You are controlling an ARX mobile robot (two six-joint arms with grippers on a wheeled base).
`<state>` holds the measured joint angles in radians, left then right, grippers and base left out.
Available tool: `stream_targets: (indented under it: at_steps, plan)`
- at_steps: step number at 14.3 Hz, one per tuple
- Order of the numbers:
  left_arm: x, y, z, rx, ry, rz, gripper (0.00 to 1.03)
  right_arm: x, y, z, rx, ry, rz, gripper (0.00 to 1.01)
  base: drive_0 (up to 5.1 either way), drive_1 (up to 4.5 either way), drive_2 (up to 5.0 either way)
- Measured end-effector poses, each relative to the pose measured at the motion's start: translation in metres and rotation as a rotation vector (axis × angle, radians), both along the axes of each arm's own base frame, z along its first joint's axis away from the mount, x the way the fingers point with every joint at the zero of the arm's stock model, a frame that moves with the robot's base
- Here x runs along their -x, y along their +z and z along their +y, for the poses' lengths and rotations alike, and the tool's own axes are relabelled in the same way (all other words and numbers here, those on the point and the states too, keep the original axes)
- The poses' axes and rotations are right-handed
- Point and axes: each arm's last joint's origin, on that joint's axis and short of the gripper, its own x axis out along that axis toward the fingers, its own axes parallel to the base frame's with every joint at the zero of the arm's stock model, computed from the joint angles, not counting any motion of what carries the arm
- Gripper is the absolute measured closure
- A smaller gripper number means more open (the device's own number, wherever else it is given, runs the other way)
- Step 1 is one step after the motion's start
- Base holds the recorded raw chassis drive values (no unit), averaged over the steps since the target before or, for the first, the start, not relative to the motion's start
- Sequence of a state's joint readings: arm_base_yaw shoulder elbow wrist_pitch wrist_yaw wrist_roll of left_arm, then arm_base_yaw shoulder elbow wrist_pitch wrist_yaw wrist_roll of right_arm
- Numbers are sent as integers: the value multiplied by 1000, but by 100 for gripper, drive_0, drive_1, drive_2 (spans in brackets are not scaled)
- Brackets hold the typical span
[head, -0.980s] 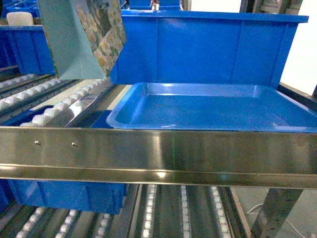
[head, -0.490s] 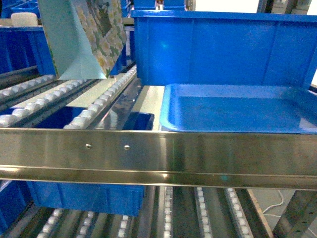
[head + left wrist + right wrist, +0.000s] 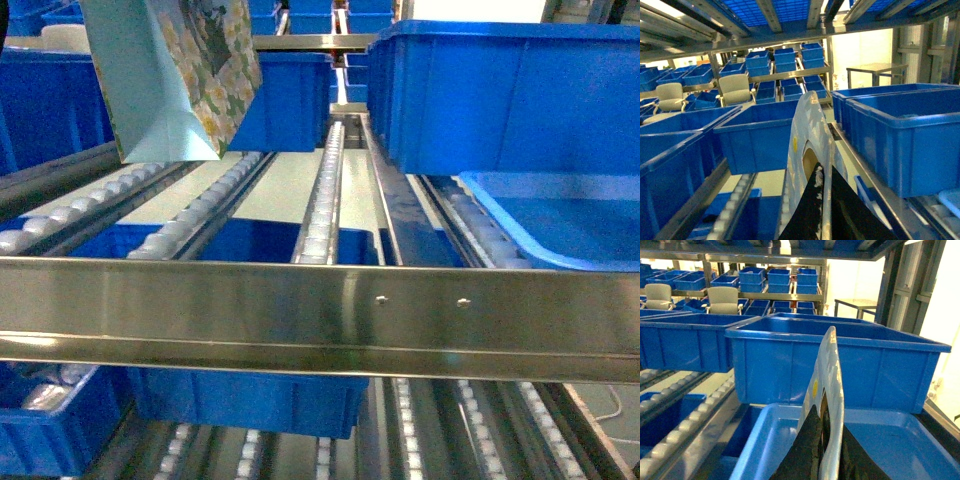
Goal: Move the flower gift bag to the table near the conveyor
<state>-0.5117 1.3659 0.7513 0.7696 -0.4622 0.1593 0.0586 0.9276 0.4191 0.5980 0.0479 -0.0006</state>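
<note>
Above the conveyor (image 3: 325,190), one flower gift bag (image 3: 175,75)

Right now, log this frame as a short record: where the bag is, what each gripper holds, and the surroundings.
bag: flower gift bag lifted clear above the conveyor rollers, upper left of head view, tilted
left gripper: shut on a thin printed sheet edge, likely the bag
right gripper: shut on a similar printed sheet edge
surroundings: blue bins on the roller tracks, shallow blue tray at right, steel rail across foreground
table: visible in the background, upper right of both wrist views
</note>
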Motion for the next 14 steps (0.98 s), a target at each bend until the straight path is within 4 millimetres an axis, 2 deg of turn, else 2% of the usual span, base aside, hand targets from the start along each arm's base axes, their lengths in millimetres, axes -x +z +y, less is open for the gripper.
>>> stream_targets:
  at_steps: [14]
  plan:
    - [0,-1,0,-4,3,2,101,0,0,0,0,0,-1,98,-490,155,328]
